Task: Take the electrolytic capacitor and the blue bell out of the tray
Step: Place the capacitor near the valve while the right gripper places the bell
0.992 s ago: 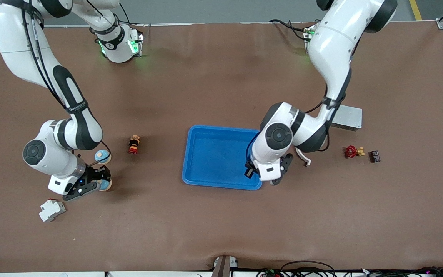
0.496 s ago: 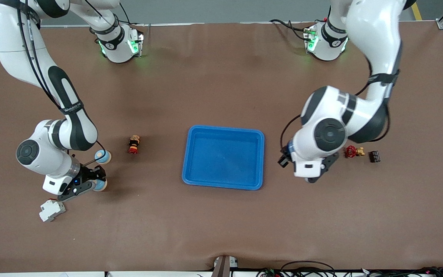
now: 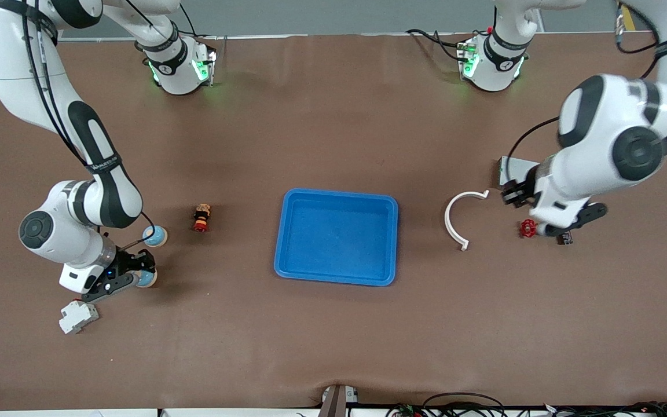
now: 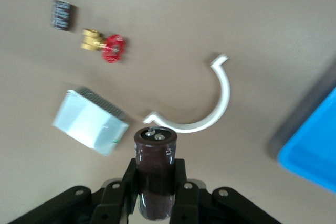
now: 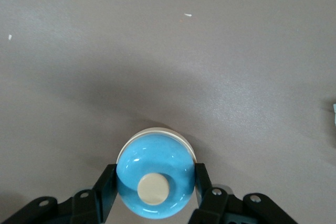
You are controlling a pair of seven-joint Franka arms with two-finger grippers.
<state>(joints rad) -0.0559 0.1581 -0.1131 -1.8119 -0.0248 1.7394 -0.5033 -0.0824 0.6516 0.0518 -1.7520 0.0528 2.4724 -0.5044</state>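
Note:
My left gripper is shut on a dark brown cylindrical capacitor, held up in the air over the edge of a silver box toward the left arm's end of the table. In the left wrist view the fingers clamp the capacitor's sides. My right gripper is shut on a blue bell with a cream button, low over the table toward the right arm's end. The right wrist view shows the bell between both fingers. The blue tray sits mid-table.
A second blue bell and a red-yellow part lie beside the right gripper. A white breaker lies nearer the front camera. A white C-shaped clip, red valve and small black component lie near the left gripper.
The left arm has swung from the tray's corner toward its own end of the table, carrying the capacitor. The right gripper has shifted slightly toward its end with the bell.

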